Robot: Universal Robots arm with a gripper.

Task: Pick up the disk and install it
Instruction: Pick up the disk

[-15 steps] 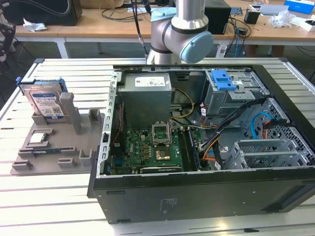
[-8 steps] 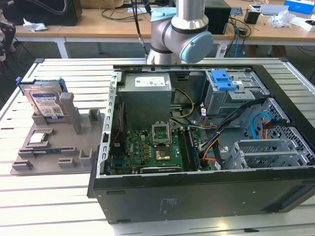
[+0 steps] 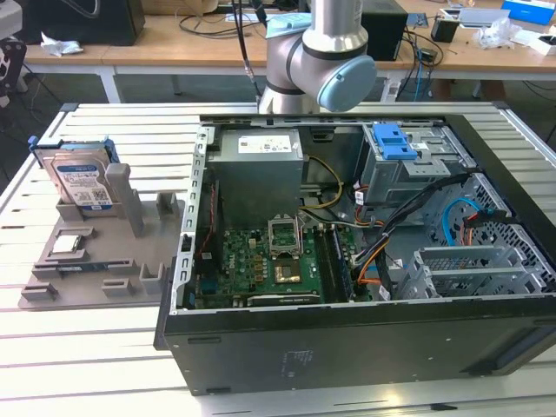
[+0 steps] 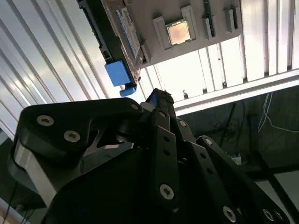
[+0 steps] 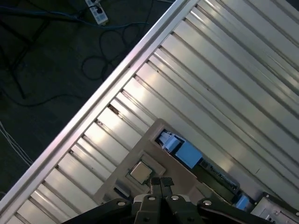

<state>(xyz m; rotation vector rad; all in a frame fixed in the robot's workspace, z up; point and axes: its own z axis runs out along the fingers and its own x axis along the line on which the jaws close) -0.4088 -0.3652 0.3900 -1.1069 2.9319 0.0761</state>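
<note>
The disk (image 3: 80, 178) stands on edge in a slot of the grey holder tray (image 3: 95, 271), at the exterior view's left and toward the far end of that tray, its white-and-blue label facing the near side and its blue bracket (image 3: 71, 146) framing its top edge. The tray lies on the slatted metal tabletop (image 3: 87, 347), just beside the open computer case (image 3: 347, 339), which takes up the middle and the exterior view's right. A small square silver chip (image 3: 69, 246) sits in a recess of the tray, nearer than the disk. Inside the case lie a green motherboard (image 3: 269, 265), a grey power supply (image 3: 259, 165) at the far side, and a blue drive-bay latch (image 3: 393, 141) farther toward the exterior view's right. The robot arm (image 3: 321, 52) rises at the far side of the case. In both wrist views the gripper (image 5: 161, 183) (image 4: 159, 95) hangs above the tray, apart from it, with its black fingers (image 5: 154, 182) pressed together and nothing between them. In the second wrist view the disk (image 4: 117, 32) shows edge-on with its blue bracket tab (image 4: 117, 74) toward the gripper, and the chip (image 4: 178, 32) lies beside it on the tray (image 4: 205, 44). In the first wrist view the disk's blue bracket (image 5: 187, 154) and the chip (image 5: 140, 172) lie close to the fingertips, the chip the closer of the two.
</note>
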